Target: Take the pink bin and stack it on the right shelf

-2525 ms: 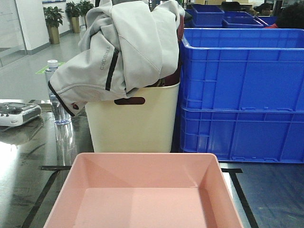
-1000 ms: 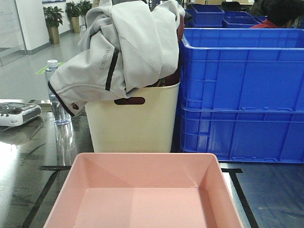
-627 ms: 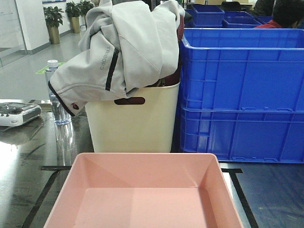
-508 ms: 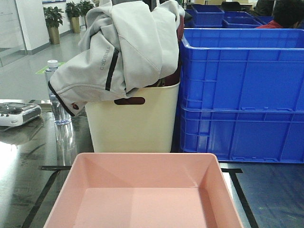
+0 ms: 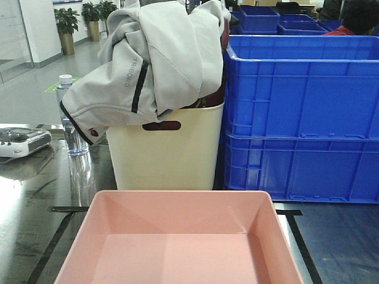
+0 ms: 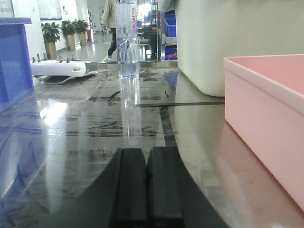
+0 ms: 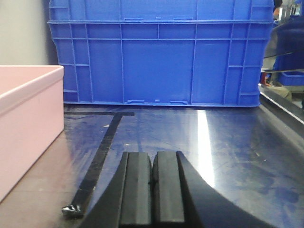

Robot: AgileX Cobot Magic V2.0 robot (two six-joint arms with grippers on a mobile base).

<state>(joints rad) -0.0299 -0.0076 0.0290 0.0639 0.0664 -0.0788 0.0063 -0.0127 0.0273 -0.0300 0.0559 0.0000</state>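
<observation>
Pale-pink bin (image 5: 177, 242), cream bin (image 5: 166, 154), blue ribbed crates (image 5: 302, 118), grey jacket (image 5: 154, 65) with black stripe

One pink bin (image 5: 177, 242), one cream bin (image 5: 166, 151) with one grey jacket (image 5: 151, 65) draped over it, two stacked blue crates (image 5: 302, 118) up front, more blue crates (image 5: 278, 18) behind, one water bottle (image 5: 68, 115), one white controller (image 5: 21, 142), three potted plants (image 5: 86, 18), two black hands, left hand (image 6: 148, 164) and right hand (image 7: 153, 168)
</observation>
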